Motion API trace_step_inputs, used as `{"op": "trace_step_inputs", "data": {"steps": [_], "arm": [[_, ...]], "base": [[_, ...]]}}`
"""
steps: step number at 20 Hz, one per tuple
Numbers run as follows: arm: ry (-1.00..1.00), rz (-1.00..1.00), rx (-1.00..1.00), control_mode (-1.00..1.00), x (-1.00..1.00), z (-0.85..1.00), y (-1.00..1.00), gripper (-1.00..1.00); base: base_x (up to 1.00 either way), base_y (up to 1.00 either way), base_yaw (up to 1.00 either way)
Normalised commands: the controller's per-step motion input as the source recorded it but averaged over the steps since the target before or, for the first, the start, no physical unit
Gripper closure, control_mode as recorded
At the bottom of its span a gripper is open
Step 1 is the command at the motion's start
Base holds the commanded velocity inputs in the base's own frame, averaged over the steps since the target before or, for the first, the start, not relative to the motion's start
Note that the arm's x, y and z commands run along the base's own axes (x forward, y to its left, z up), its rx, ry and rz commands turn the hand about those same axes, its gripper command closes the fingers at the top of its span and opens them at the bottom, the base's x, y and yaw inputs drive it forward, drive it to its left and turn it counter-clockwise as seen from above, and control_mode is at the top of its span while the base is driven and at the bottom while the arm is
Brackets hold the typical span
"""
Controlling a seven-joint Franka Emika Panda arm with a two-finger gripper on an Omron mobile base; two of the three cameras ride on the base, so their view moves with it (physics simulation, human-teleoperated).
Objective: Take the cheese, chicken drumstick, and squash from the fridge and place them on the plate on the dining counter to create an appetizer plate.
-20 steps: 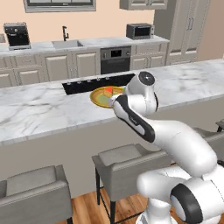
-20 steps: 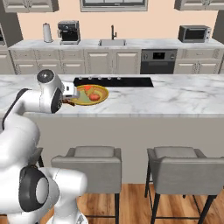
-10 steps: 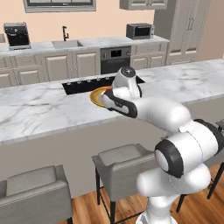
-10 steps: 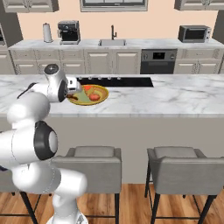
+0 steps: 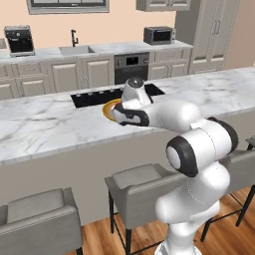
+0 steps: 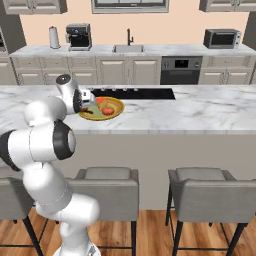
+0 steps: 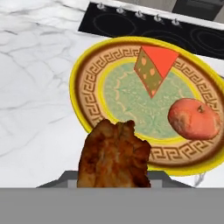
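My gripper point(image 6: 89, 103) is shut on the chicken drumstick point(image 7: 114, 155), a dark brown piece that hangs just above the near rim of the plate point(image 7: 83, 87). It hides my fingertips in the hand view. The golden-yellow plate point(image 6: 111, 114) lies on the dining counter point(image 6: 190, 112). On it, the cheese point(image 7: 151, 70) wedge sits toward the far side and the round red-orange squash point(image 7: 194, 119) to the right. In the left base view my hand point(image 5: 130, 112) covers most of the plate point(image 5: 107, 108). The fridge is at the top right of that view.
A black cooktop point(image 6: 140, 93) is set into the counter just behind the plate. Grey stools point(image 6: 107, 175) stand along the counter's front. The back counter holds a sink point(image 6: 129, 48), a coffee machine point(image 6: 79, 36) and a microwave point(image 6: 222, 38).
The arm has stretched forward over the counter, carrying the gripper and drumstick from beside the plate to its near rim. The cheese and squash have not moved.
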Motion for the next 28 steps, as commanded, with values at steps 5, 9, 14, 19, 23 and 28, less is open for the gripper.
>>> {"op": "trace_step_inputs", "data": {"steps": [5, 9, 14, 19, 23, 28], "arm": [[0.03, 0.00, 0.00, -1.00, 0.52, -0.27, 0.00, 1.00], [0.06, 0.00, 0.00, -1.00, 0.52, -0.23, 0.00, 1.00], [0.05, 0.00, 0.00, -1.00, 0.46, -0.16, 0.02, 1.00], [0.02, 0.00, 0.00, -1.00, 0.23, -0.03, 0.03, -1.00], [0.00, 0.00, 0.00, -1.00, 0.00, 0.02, 0.05, -1.00], [-0.05, 0.00, 0.00, -1.00, -0.23, 0.32, 0.18, -1.00]], "base": [[0.00, 0.00, 0.00], [0.00, 0.00, 0.00], [0.00, 0.00, 0.00], [0.00, 0.00, 0.00], [0.00, 0.00, 0.00], [0.00, 0.00, 0.00]]}}
